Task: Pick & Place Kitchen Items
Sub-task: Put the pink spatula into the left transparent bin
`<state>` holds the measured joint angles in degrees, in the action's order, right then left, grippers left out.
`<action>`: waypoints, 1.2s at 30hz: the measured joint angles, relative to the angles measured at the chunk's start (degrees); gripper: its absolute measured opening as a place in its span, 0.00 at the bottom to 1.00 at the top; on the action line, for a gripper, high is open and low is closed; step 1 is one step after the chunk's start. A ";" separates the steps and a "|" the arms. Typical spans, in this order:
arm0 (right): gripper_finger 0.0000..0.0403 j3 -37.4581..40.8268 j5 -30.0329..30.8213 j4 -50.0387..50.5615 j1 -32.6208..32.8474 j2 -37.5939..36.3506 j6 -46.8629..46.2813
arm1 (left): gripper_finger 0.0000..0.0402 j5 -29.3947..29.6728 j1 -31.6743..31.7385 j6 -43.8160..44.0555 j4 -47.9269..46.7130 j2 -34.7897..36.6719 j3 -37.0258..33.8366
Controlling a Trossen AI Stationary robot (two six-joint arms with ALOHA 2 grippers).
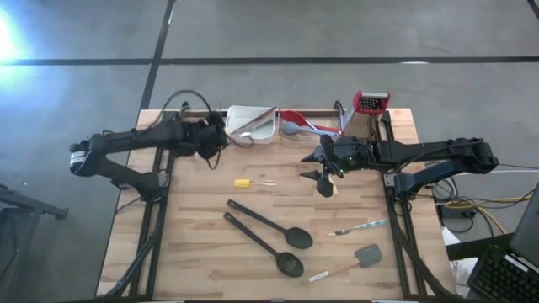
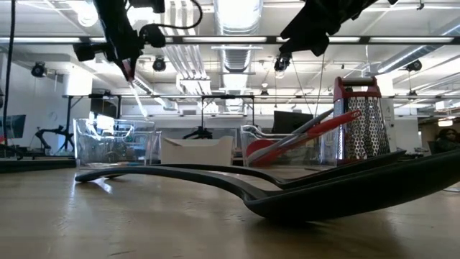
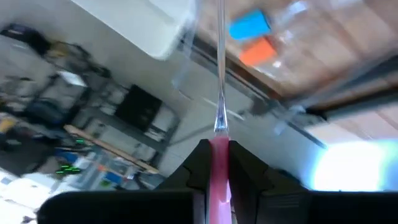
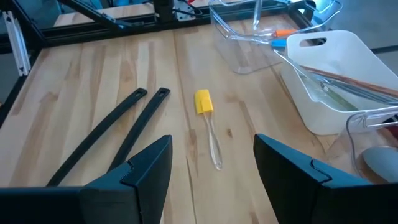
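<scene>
My left gripper is up at the back left of the table, shut on a small pink spatula with a clear handle. My right gripper hangs open over the table's middle right, with nothing between its fingers. Below and ahead of it a small yellow spatula with a clear handle lies flat on the wood. Two black long-handled spoons lie side by side toward the near edge. A grey spatula and a thin metal utensil lie at the near right. My left gripper pinches the spatula's pink head between its two fingers. The clear handle sticks straight out past the fingertips, along the fingers. In the low view the spatula is lifted well clear of the table, its handle slanting downward.
A clear bin holding orange and blue pieces stands at the back left, beside a white tray. Another clear bin with red utensils and a red-topped box grater stand at the back right.
</scene>
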<state>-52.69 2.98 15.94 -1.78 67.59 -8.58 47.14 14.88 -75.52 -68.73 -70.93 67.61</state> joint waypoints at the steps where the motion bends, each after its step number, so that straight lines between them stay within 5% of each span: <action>1: 0.54 0.00 0.00 -0.02 0.00 0.00 0.00 | 0.08 -0.62 1.89 -0.82 -1.18 -0.31 0.86; 9: 0.54 0.00 1.32 -0.39 0.00 0.00 0.90 | 0.08 -8.97 14.66 -8.75 -4.02 -5.94 2.54; 18: 0.54 0.00 1.73 -0.35 -0.02 0.00 4.08 | 0.08 -16.70 15.93 -11.04 -2.25 -15.58 2.45; 36: 0.54 0.22 1.66 1.17 0.00 0.02 7.14 | 0.09 -17.44 24.40 -12.64 2.30 -25.87 2.48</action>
<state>-52.47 4.64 17.12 -1.78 67.61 -1.44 29.70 39.29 -88.16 -66.44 -96.80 70.08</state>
